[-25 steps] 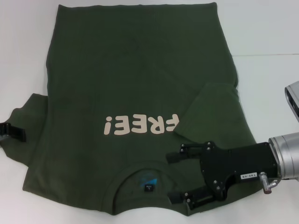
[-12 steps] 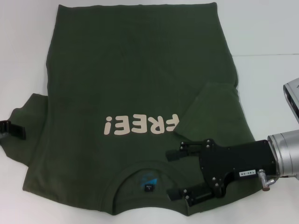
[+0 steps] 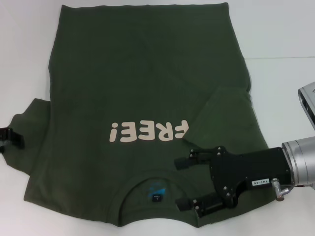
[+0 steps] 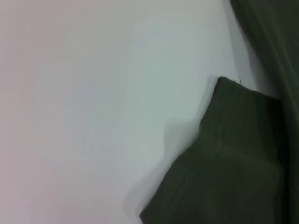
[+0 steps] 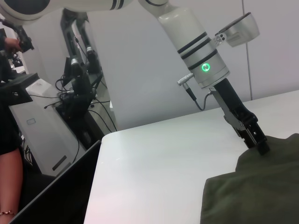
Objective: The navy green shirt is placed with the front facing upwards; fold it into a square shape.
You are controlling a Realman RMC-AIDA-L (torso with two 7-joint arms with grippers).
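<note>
The shirt (image 3: pixel 142 98) lies flat on the white table (image 3: pixel 280 34), front up, collar toward the near edge and hem toward the far edge. Its right sleeve is folded in over the chest, just beside the "FREE!" lettering (image 3: pixel 149 132). The right gripper (image 3: pixel 183 184) hovers over the shoulder next to the collar, fingers spread wide, holding nothing. The left gripper (image 3: pixel 9 138) sits at the left sleeve's edge near the table's left side; whether it grips the cloth, I cannot tell.
</note>
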